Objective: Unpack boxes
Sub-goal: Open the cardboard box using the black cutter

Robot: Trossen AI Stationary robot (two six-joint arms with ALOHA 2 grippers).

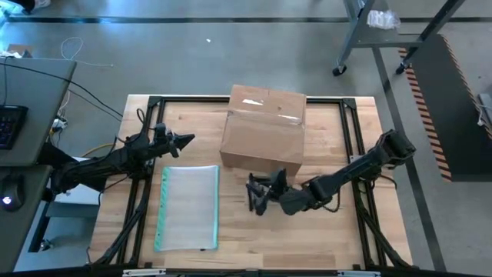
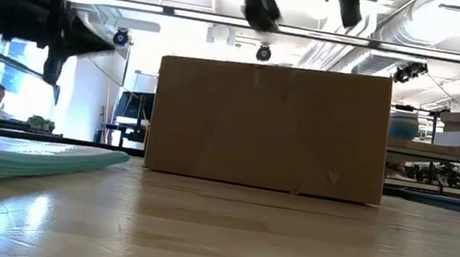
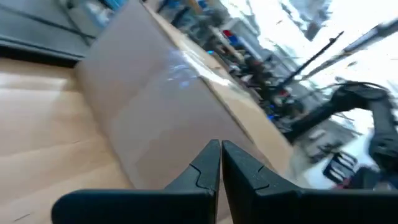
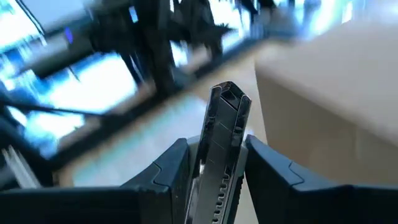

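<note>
Looking from above, the left end effector (image 1: 184,140) hangs over the left part of the wooden tabletop (image 1: 323,238), its two fingers pressed together to a point and holding nothing. Its wrist view confirms this: the dark fingertips (image 3: 211,163) touch each other, and they aim at the side of the cardboard box (image 3: 149,112).

Near it lies a flat clear plastic pouch (image 1: 188,208) with a teal edge. In the low view only its thin edge (image 2: 27,159) shows, so its shape is hard to read there.

The brown corrugated box (image 1: 264,127) stands at the middle rear of the tabletop, flaps shut, with shiny clear tape along the top seam. The low view shows only its plain front wall (image 2: 271,125); the tape is hidden there.

The right end effector (image 1: 257,194) is just in front of the box, near its front right corner. Only its wrist view shows what it grips: a narrow dark metal tool (image 4: 221,143), maybe a utility knife, held between the fingers. The background in both wrist views is blurred.
</note>
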